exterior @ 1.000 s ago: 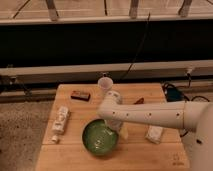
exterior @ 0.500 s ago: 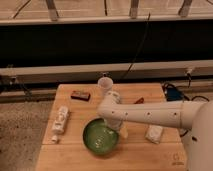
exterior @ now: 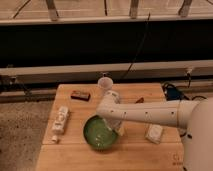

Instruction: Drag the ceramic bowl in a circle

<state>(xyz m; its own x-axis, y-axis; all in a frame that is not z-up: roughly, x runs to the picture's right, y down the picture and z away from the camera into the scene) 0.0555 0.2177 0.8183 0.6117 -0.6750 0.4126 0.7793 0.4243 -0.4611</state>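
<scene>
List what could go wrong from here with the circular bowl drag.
The gripper sits at the far rim of the ceramic bowl; an off-centre pull there may tip the bowl or slip off. A wide circle could sweep the white packet to its left or knock the white cup behind it.

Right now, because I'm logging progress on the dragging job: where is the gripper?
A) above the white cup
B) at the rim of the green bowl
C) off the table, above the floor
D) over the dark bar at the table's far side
B: the gripper is down at the rim of the ceramic bowl, nearer the camera than the white cup on the wooden table.
</scene>
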